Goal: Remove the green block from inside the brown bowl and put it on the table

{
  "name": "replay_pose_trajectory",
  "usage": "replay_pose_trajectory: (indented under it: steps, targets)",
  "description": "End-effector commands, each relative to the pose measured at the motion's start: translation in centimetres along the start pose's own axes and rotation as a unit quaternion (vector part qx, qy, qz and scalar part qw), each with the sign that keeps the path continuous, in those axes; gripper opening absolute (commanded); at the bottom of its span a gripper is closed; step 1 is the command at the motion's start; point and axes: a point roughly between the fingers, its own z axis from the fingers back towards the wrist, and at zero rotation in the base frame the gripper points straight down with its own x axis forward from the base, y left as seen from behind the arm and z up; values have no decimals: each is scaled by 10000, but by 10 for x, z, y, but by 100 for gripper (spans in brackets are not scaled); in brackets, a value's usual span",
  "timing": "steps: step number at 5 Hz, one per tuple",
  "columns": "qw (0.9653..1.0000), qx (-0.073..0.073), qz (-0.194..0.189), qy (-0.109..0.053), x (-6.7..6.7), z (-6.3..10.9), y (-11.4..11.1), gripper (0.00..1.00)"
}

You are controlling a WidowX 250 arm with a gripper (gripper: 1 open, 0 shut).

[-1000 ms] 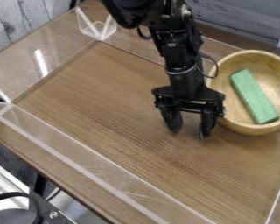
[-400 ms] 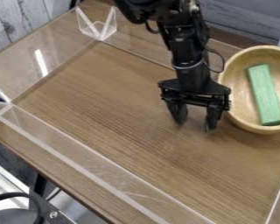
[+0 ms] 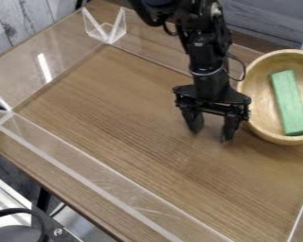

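The green block (image 3: 287, 100) lies flat inside the brown bowl (image 3: 258, 72), which sits at the right edge of the view on the table (image 3: 116, 123). My gripper (image 3: 211, 128) hangs just left of the bowl, pointing down close over the wood, open with nothing between its black fingers (image 3: 195, 123). It touches the bowl's left rim but not the block. The bowl's right side runs out of the frame.
Low clear acrylic walls (image 3: 65, 165) edge the tabletop on the left, front and back. A clear acrylic bracket (image 3: 103, 25) stands at the back wall. The black arm (image 3: 199, 43) reaches down from the top of the view.
The gripper has drifted slightly right. It stays open. The bowl and block sit a little further right in the view than a second ago.
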Motion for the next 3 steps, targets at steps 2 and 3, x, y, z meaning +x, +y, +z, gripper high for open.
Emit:
replay_pose_trajectory:
  steps: [2,3]
  targets:
    - [9989,21,347,-306,22,21,-12,100]
    - [9993,16,303,-235,21,24,-14,100]
